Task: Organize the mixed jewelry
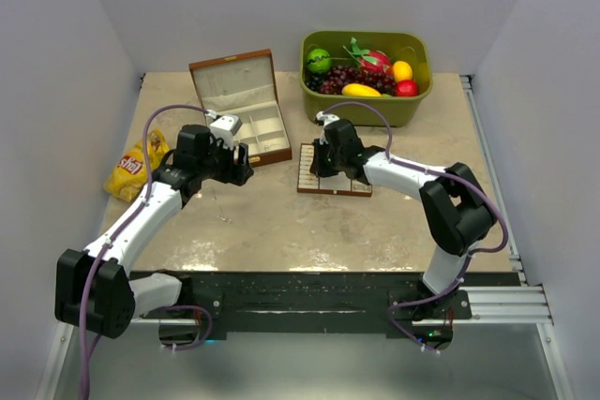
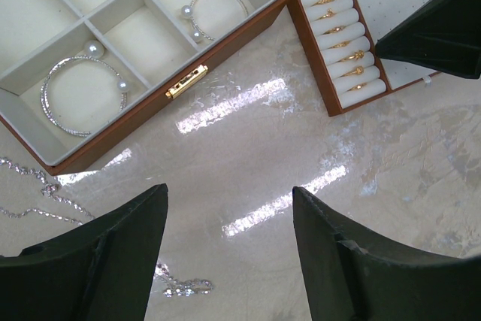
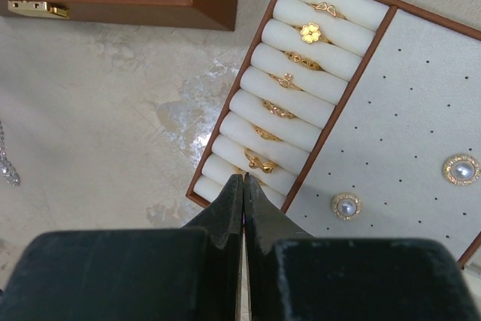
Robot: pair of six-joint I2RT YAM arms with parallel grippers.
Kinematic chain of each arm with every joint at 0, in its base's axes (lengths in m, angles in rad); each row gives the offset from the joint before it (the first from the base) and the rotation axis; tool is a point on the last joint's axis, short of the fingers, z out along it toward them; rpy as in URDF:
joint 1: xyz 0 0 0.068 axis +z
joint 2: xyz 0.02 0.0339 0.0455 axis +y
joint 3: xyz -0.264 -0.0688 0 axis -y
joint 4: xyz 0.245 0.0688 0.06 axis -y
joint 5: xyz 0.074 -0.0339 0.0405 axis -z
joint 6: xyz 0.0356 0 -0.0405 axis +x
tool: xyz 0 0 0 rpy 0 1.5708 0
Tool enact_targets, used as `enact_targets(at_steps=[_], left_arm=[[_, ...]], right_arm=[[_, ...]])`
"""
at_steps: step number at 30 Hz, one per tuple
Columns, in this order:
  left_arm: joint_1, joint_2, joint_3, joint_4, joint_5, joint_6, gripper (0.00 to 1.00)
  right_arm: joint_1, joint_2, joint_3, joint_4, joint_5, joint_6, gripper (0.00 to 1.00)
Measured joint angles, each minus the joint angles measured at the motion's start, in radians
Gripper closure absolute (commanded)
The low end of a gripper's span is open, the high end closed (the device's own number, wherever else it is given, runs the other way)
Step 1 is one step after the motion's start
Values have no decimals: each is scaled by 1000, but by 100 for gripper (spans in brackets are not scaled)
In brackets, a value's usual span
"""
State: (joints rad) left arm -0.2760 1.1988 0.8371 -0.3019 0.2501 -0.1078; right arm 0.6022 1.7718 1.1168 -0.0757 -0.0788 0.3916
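Observation:
The mixed jewelry is spread over three places. Two silvery pearl-tipped bracelets (image 2: pixel 81 86) (image 2: pixel 214 7) lie in separate cream compartments of the open brown box (image 2: pixel 188 80). A fine silvery chain (image 2: pixel 34 182) lies on the table by the box front, and part of it (image 2: pixel 180 286) is under my left fingers. Gold rings (image 3: pixel 310 32) sit in the cream rolls of the brown-edged tray (image 3: pixel 342 103), and two pearl studs (image 3: pixel 346 206) sit on its dotted pad. My left gripper (image 2: pixel 229 188) is open and empty above bare table. My right gripper (image 3: pixel 243 177) is shut, its tip over the nearest ring rolls.
A green bin of toy fruit (image 1: pixel 366 72) stands at the back right. A yellow snack bag (image 1: pixel 136 166) lies at the left. The box lid (image 1: pixel 234 77) stands open at the back. My right gripper shows in the left wrist view (image 2: pixel 440 28), over the tray.

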Motion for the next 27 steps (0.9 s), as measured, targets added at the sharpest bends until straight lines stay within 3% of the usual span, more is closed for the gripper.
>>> enact_targets(at_steps=[27], left_arm=[[0,0,0,0,0,0,29]], right_arm=[[2,107,57,-2,5,0,100]])
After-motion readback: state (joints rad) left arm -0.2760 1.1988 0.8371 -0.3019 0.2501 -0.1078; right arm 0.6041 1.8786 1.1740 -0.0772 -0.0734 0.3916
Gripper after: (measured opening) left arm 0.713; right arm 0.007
